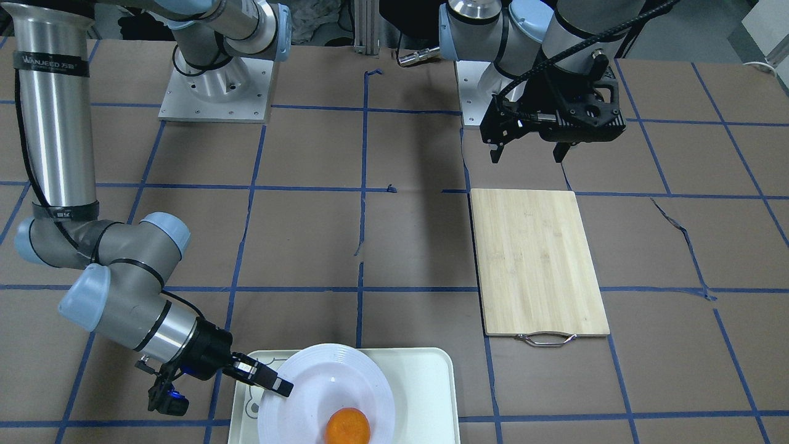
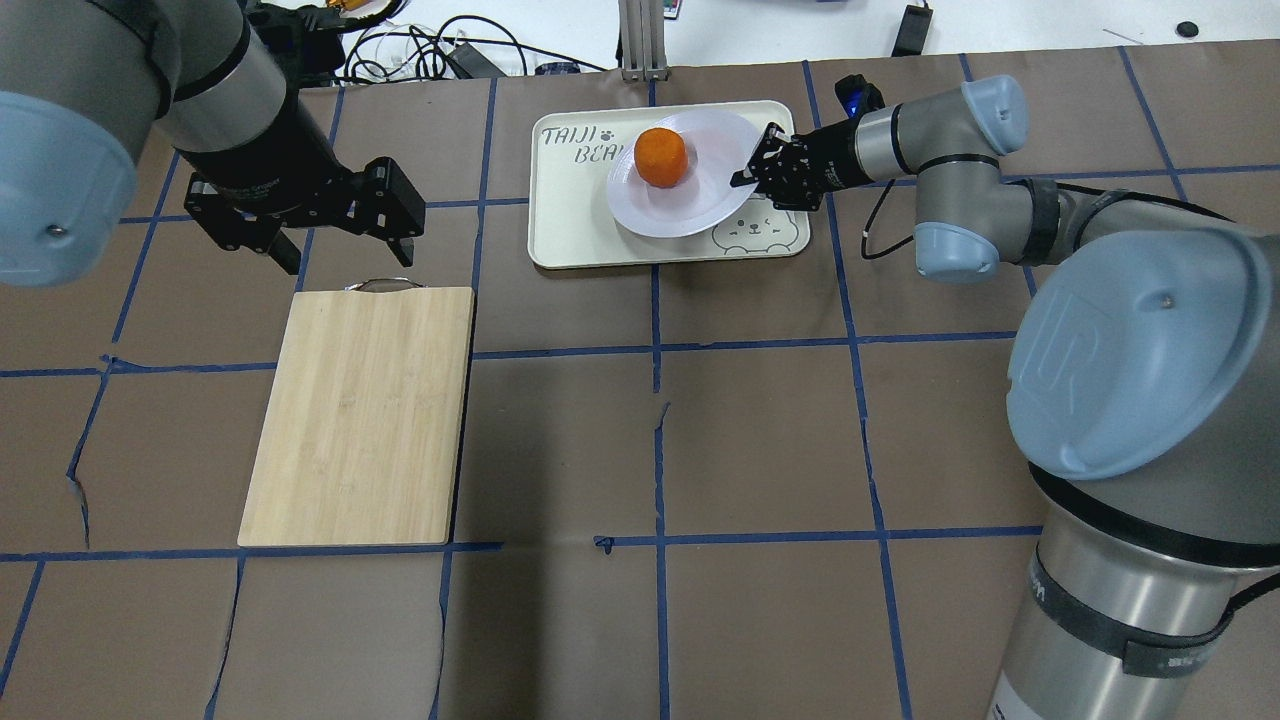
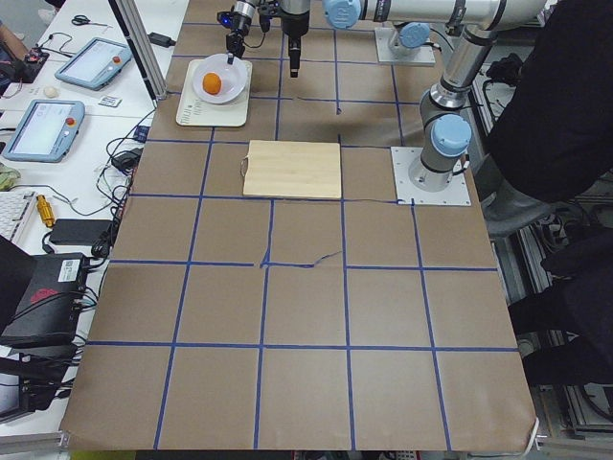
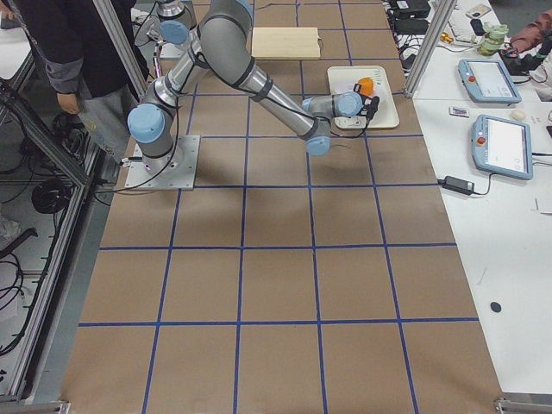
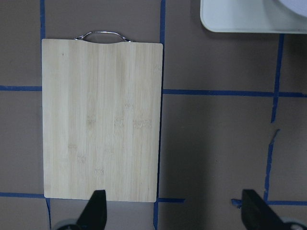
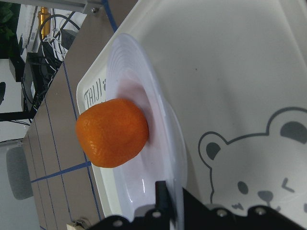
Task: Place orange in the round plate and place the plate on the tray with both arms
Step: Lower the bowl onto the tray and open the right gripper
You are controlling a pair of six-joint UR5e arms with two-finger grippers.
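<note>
The orange sits in the sunken centre of the round white plate, which lies over the cream tray at the table's far edge. My right gripper is shut on the plate's rim on the bear-face side. In the right wrist view the rim runs between the fingers, with the orange just beyond. The plate does not rest flat. My left gripper hangs open and empty above the table, well left of the tray, near the cutting board's handle.
A bamboo cutting board with a metal handle lies left of centre on the brown, blue-taped table. Cables and devices sit beyond the far edge. A person stands near the robot's base on its left side.
</note>
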